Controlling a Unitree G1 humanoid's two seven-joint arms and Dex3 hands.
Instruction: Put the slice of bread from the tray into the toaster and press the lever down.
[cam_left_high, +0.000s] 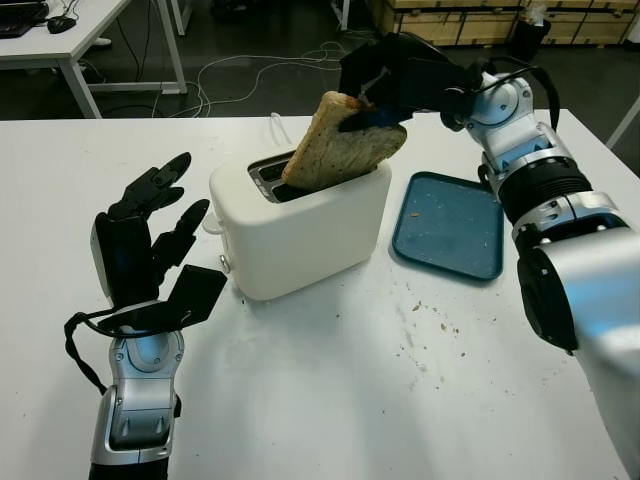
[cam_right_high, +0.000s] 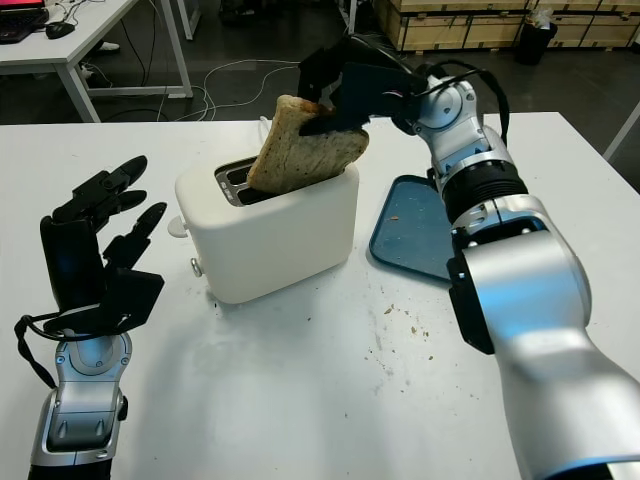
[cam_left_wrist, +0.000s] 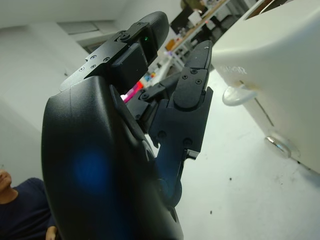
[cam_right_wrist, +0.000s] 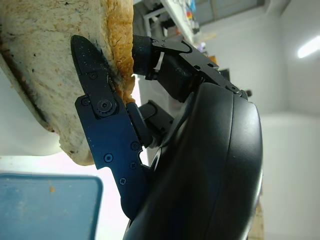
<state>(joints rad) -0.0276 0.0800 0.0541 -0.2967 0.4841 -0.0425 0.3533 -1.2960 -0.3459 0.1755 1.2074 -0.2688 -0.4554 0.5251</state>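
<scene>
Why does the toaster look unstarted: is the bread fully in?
Partly in: the bread leans tilted from the toaster slot, gripped by the right hand.

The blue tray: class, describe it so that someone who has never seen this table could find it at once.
Start at the white toaster in the middle of the white table. The blue tray lies flat beside it, under the robot's right arm. It is the one blue thing there, rimmed, bare but for crumbs.
</scene>
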